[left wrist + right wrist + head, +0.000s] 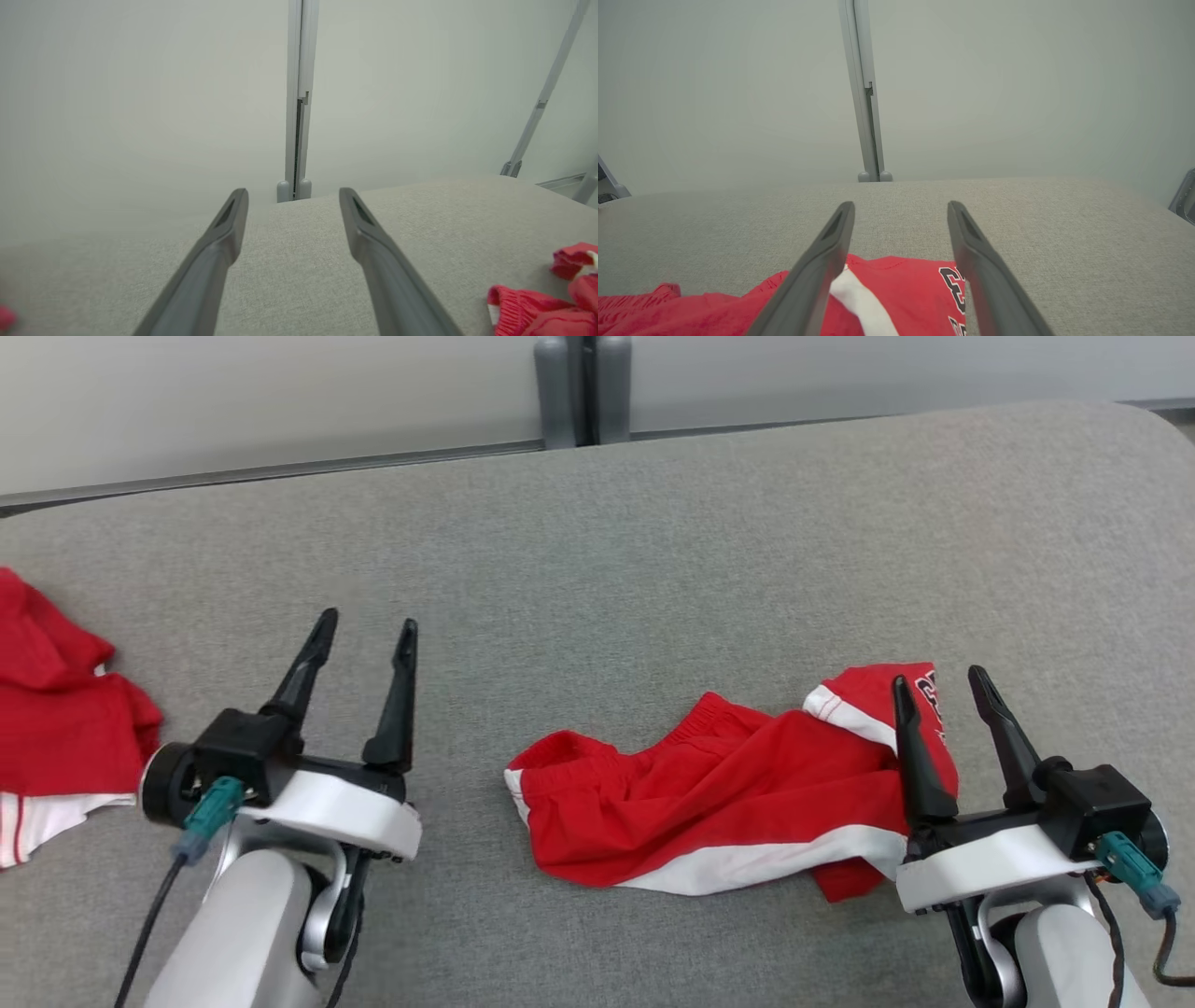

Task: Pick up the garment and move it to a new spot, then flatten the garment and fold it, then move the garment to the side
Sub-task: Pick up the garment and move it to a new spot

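I see the grey padded table (653,569) across nearly my whole head view. Its far edge runs along a pale wall (280,401), and its far right corner curves off rounded. A grey post (582,387) stands at the middle of that far edge. The wide stretch of table between the 2 arms and the far edge is bare cloth. So is the strip between the left arm and the garment.

The red garment (709,803), a pair of shorts with white side stripes, lies crumpled on the near right part of the table. Its waistband end points left, and a leg with black lettering is turned up at the right end. A second red piece with white trim (56,728) lies bunched at the left edge, well apart from the shorts and just beside the left arm's wrist.

Both pale forearms come up from the bottom corners, with the fingers pointing away toward the far edge.

The left gripper (367,620) hangs above bare table with its 2 dark fingers spread wide and nothing between them. In its wrist view, the shorts lie off at the lower right.

The right gripper (938,677) sits over the lettered end of the shorts, fingers parted just as wide and clamping nothing. Its left finger crosses the cloth in my head view. It does not touch.

A teal connector (213,807) plugs into the left wrist.
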You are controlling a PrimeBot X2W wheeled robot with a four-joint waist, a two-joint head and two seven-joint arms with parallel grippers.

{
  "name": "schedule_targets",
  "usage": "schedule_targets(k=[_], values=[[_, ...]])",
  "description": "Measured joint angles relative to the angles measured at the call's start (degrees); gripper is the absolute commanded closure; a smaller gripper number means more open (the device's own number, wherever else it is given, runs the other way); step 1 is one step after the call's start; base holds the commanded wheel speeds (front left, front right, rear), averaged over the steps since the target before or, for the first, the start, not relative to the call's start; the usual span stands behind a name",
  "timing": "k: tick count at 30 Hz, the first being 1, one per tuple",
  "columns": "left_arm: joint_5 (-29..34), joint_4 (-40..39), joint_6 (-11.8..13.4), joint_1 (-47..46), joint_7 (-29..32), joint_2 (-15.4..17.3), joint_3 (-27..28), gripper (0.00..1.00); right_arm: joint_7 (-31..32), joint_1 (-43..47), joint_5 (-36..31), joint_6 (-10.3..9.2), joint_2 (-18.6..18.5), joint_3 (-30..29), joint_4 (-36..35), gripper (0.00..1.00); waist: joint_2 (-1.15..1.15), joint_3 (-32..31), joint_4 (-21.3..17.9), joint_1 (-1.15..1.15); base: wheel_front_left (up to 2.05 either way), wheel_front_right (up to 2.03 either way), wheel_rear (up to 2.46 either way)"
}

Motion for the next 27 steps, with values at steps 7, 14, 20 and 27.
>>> schedule_targets(k=[7, 14, 20, 27], values=[[-1.93, -2.16, -0.56, 6.82, 0.00, 0.79, 8.02, 0.00, 1.68, 1.93, -0.89, 0.00, -0.07, -1.02, -1.56, 0.00, 0.00, -2.52, 3.52, 0.00, 0.00, 0.00, 0.00], [-1.48, -3.19, -2.02, 13.60, 0.00, 0.32, 10.38, 0.00, 3.26, 5.00, -1.08, 0.00, -0.08, -0.98, -2.75, 0.00, 0.00, -5.55, 4.17, 0.00, 0.00, 0.00, 0.00], [-0.67, -3.37, -2.01, 17.67, 0.00, -0.38, 10.24, 0.00, 4.04, 7.58, -0.97, 0.00, -0.07, -0.86, -2.77, 0.00, 0.00, -8.39, 3.95, 0.00, 0.00, 0.00, 0.00], [-0.34, -2.43, -2.19, 20.16, 0.00, -0.41, 9.65, 0.00, 5.71, 10.49, -1.22, 0.00, -0.08, -0.64, -3.61, 0.00, 0.00, -11.42, 4.09, 0.00, 0.00, 0.00, 0.00]])
